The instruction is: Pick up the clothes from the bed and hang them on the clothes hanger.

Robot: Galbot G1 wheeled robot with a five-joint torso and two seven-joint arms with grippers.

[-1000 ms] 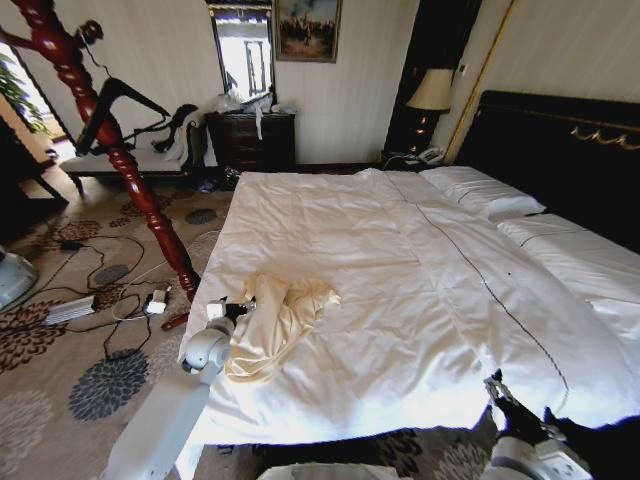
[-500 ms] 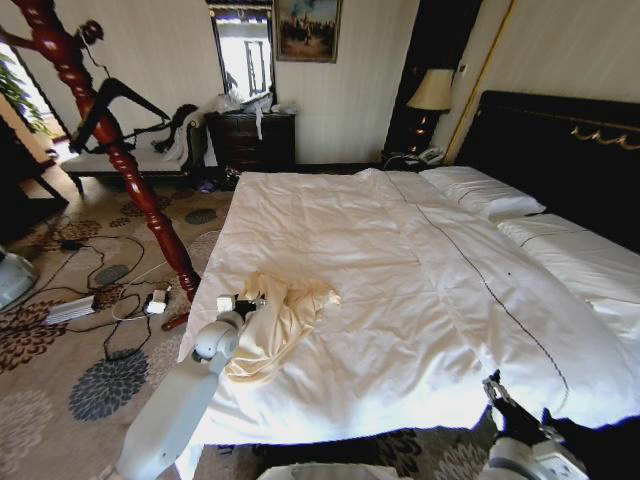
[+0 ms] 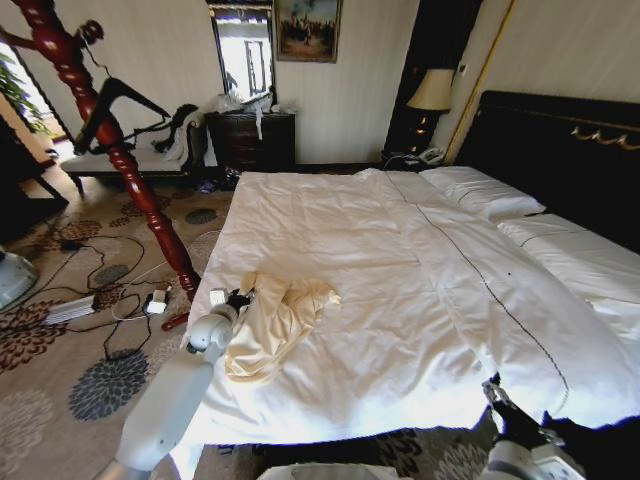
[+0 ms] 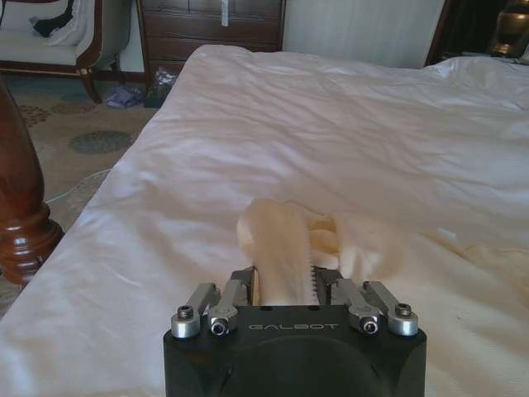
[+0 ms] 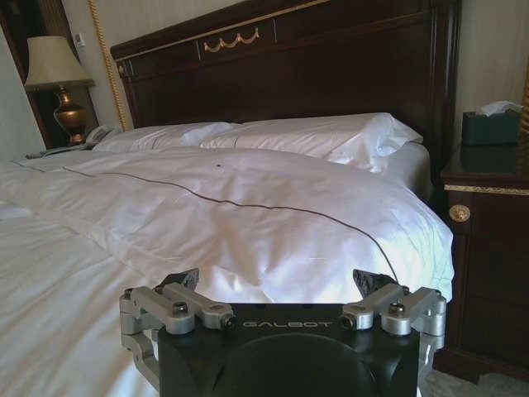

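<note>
left hand [image 4: 285,285] has moved toward 12 o'clock and stays clamped on clothes [image 3: 275,320] | clothes on bed [image 3: 420,270], 8 o'clock corner | grasp made, lift pending | right hand [image 5: 281,289] apart, idle, 5 o'clock

The garment [image 3: 275,325] lies on the bed [image 3: 400,280] near its front left corner. The left gripper [image 3: 238,298] sits at the garment's left edge, pinching a fold of it. Left of the bed stands a wooden post [image 3: 110,150], with a hanger [image 3: 118,105] on it. The right gripper [image 3: 498,395] waits beside the bed's front right edge. Pillows [image 3: 480,192] lie at the headboard [image 3: 560,150], far right.
</note>
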